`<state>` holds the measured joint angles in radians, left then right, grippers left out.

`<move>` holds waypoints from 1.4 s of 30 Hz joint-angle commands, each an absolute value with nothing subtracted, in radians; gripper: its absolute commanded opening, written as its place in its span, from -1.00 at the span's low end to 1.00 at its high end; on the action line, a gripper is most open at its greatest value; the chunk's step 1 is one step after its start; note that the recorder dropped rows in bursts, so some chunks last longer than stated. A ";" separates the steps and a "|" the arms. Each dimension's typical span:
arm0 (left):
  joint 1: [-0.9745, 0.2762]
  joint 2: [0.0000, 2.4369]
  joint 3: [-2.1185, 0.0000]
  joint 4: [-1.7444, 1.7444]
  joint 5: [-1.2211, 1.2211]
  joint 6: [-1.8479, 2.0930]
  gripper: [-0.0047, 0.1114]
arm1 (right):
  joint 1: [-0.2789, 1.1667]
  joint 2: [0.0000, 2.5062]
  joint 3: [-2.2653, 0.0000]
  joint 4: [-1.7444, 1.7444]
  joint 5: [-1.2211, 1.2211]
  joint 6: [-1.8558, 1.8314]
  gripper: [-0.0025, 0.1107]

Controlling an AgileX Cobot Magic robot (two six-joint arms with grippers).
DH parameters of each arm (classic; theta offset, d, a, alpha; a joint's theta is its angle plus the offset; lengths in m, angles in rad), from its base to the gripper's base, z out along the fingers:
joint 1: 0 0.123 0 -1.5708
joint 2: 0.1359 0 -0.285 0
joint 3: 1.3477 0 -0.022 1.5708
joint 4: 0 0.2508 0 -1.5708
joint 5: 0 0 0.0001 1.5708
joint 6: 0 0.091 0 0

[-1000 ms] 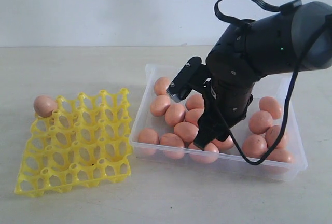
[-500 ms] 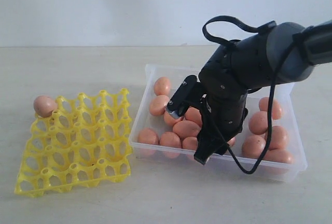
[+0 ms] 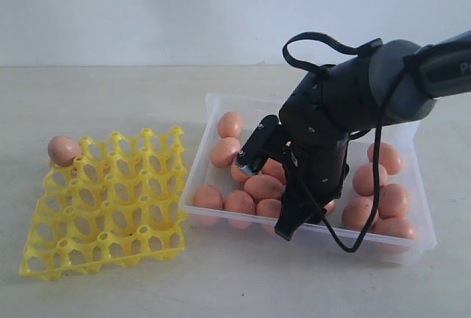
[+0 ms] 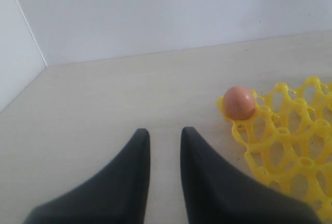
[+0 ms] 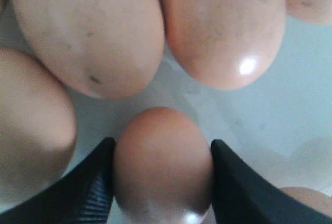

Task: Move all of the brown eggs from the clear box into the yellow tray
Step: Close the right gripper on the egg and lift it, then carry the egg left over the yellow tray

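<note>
Yellow tray (image 3: pixel 103 237) lies ahead of the idle left gripper (image 4: pixel 164 131), which is narrowly parted and empty, with one seated egg (image 3: pixel 64 150) at its corner. Inside the clear box (image 3: pixel 421 238), the right gripper (image 5: pixel 162 143) sits low among the brown eggs (image 3: pixel 225 152), fingers (image 5: pixel 88 189) snug on the chosen egg (image 5: pixel 163 169) between them, likely for a lift.

The right arm (image 3: pixel 353 97) is glossy black with rounded housings and a looped black cable (image 3: pixel 324 36) — its end effector (image 5: pixel 162 154) has black ribbed fingers (image 5: pixel 91 193).
</note>
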<state>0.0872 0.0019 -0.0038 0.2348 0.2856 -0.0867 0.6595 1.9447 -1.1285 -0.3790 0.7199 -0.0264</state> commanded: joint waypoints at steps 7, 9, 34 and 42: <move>0.089 0.000 0.000 0.233 0.283 -0.089 -0.55 | 0.658 1.892 -1.129 -0.430 0.687 0.008 -0.95; 0.089 0.000 0.000 0.233 0.283 -0.089 -0.55 | 0.658 1.849 -1.129 -0.439 0.634 0.049 -0.95; 0.089 0.000 0.000 0.233 0.283 -0.089 -0.55 | 0.802 1.789 -1.129 -0.296 -0.309 0.104 -0.96; 0.089 0.000 0.000 0.233 0.283 -0.089 -0.55 | 0.823 1.948 -1.129 -0.296 -0.531 0.159 -0.96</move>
<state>0.0872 0.0019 -0.0038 0.2348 0.2856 -0.0867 0.8182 1.9097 -1.1285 -0.3009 -0.4580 0.1463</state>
